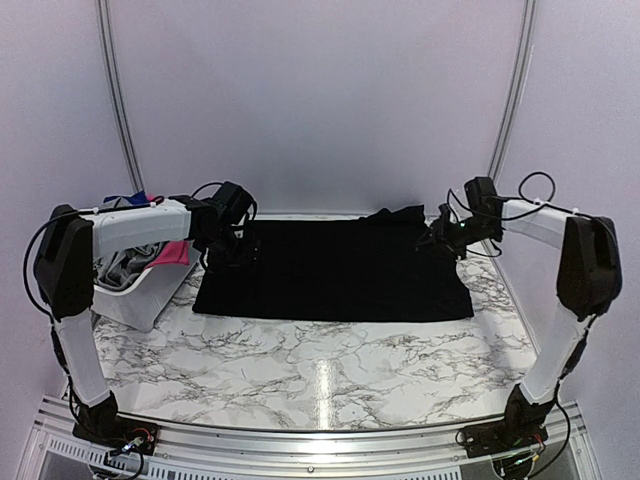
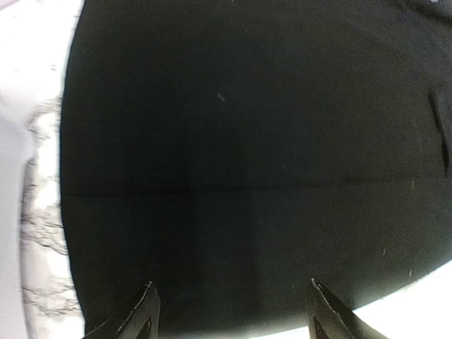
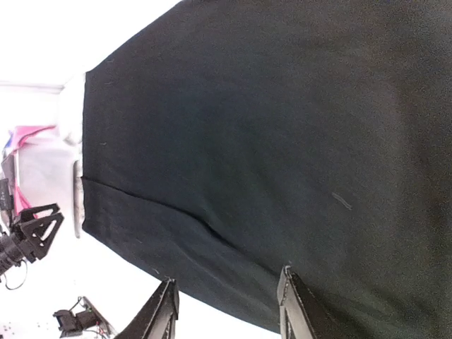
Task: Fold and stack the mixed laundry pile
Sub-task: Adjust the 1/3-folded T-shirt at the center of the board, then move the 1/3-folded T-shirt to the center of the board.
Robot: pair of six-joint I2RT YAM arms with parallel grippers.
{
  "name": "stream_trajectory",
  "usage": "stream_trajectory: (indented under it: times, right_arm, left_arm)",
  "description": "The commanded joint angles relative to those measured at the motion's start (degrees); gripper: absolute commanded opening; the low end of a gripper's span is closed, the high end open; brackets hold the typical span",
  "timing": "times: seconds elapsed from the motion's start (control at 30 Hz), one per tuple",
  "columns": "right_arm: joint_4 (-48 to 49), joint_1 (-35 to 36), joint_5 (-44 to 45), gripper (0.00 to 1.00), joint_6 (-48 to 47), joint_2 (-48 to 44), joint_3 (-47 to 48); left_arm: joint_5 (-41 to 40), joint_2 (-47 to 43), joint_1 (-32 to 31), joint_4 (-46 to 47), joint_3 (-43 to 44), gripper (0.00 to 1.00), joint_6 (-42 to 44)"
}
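Claws parted, gripping nothing: your left claw and right claw hover at opposite ends of the black cloth garment, spread flat for folding.

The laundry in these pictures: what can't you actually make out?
- Top view: the left arm covers part of the white basket; only grey, pink and blue scraps show.
- Left wrist view: the black garment overfills the frame, so its type is unclear.
- Top view: its bunched far edge is black on black; folds unreadable.
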Motion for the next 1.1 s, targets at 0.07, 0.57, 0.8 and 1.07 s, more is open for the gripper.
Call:
stream_trajectory:
  times: [0.07, 0.57, 0.8, 1.07]
  right_arm:
    - [-5.36, -5.48, 9.05, 0.40, -7.14, -6.80, -12.36]
    - [-7.49, -7.67, 22.31, 0.41, -13.17, -3.60, -11.80]
    - [-8.02, -7.71, 19.42, 0.30, -15.29, 0.35, -10.56]
    - [-8.95, -7.70, 16.16, 0.00, -15.18, 1.61, -7.45]
  left_arm:
    - [4.33, 2.83, -1.11, 0.28, -3.07, 0.71, 4.55]
    - [2.84, 2.99, -1.11, 0.13, -6.95, 0.72, 4.02]
    - [1.64, 4.32, -0.94, -0.24, -6.39, 0.72, 4.40]
    - [1.14, 5.17, -0.50, -0.38, -5.59, 0.72, 4.18]
